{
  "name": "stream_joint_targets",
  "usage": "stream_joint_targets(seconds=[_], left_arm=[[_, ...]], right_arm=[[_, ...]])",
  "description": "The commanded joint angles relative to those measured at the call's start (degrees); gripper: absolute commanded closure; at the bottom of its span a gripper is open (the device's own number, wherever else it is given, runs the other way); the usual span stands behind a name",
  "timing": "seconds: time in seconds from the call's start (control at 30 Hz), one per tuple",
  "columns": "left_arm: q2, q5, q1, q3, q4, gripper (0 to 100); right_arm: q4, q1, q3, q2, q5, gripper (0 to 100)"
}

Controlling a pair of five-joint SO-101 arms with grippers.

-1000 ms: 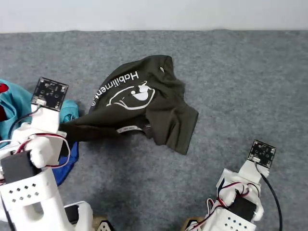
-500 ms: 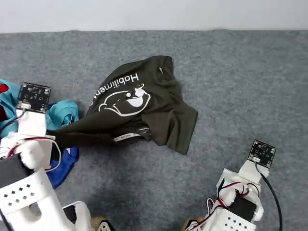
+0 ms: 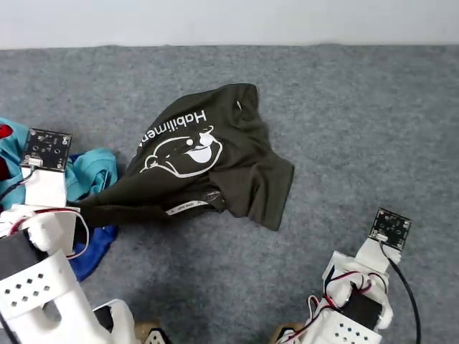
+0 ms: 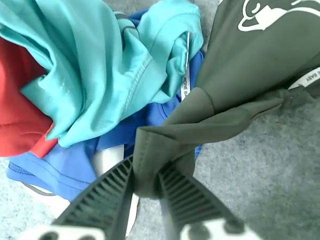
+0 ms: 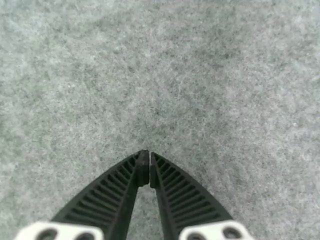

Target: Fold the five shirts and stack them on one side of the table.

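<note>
Right hand (image 5: 145, 167) shut on nothing, parked over bare worktop (image 3: 344, 129). Left hand (image 4: 146, 176) clamped on hem of dark shirt (image 3: 208, 154), beside pile (image 3: 90, 172) of teal, blue, red shirts. Step judged: shirt being pulled out for spreading. Next: shirt to be laid flat. Since earlier frame: left arm drawn back, shirt stretched leftward.

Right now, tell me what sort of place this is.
Probably a robot test bench, not a home laundry: a grey felt-like table, a left arm and right arm at its edge, and a dark shirt pinched in the left hand beside a heap of coloured shirts.
</note>
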Motion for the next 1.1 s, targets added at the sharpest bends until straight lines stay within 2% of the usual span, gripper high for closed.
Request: stream_joint_targets(seconds=[0.0, 0.13, 0.27, 0.43, 0.6, 0.77, 0.9, 1.07], left_arm=[[-1.0, -0.5, -0.3, -0.3, 0.3, 99], [-1.0, -0.5, -0.3, 0.3, 0.3, 99], [-1.3, -0.5, -0.3, 1.6, 0.4, 99], [-1.3, -0.5, -0.3, 1.8, 0.4, 99], [-1.4, -0.5, -0.3, 1.8, 0.4, 99], [-1.4, -0.4, -0.3, 1.4, 0.4, 99], [-1.4, -0.4, -0.2, -0.1, 0.4, 99], [-1.4, -0.4, -0.2, -2.7, 0.4, 99]], right_arm=[[-0.2, -0.2, 0.9, -0.1, 0.2, 98.7], [-2.9, -2.4, 0.7, -0.2, 0.1, 98.7], [-5.8, -4.5, -6.8, 0.4, 0.1, 99.1], [-1.8, -14.6, -18.1, 4.4, -1.7, 99.1], [0.5, -24.0, -31.4, 20.5, -5.5, 99.1], [0.2, -31.9, -43.8, 42.2, -5.1, 98.7], [-0.1, -36.1, -51.5, 56.7, 1.7, 98.7], [-4.3, -38.6, -55.8, 68.7, 16.8, 98.7]])
